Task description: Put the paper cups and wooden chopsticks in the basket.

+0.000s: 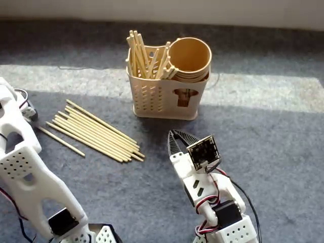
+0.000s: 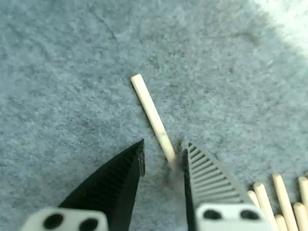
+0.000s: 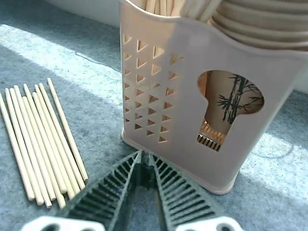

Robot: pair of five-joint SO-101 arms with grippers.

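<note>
One loose chopstick (image 2: 150,109) lay on the grey carpet (image 1: 263,147), just apart from the bundle of chopsticks (image 1: 98,135) and on its far side from the basket (image 1: 162,98). Our left gripper (image 2: 164,147) hung low over it with its jaws spread, one to either side of the stick's near end and not pinching it. The stick ran lengthwise away from the gripper, and its end sat closer to one jaw than the other. We could not tell whether it touched. We judged the grasp would turn on closing squarely across that thin shaft. It looked pale, plain and slender, likely to roll. Our right gripper (image 3: 144,161), pressed together and holding nothing, sat just before the basket, well apart from the stick. Paper cups (image 1: 190,56) and more sticks already stood inside.
</note>
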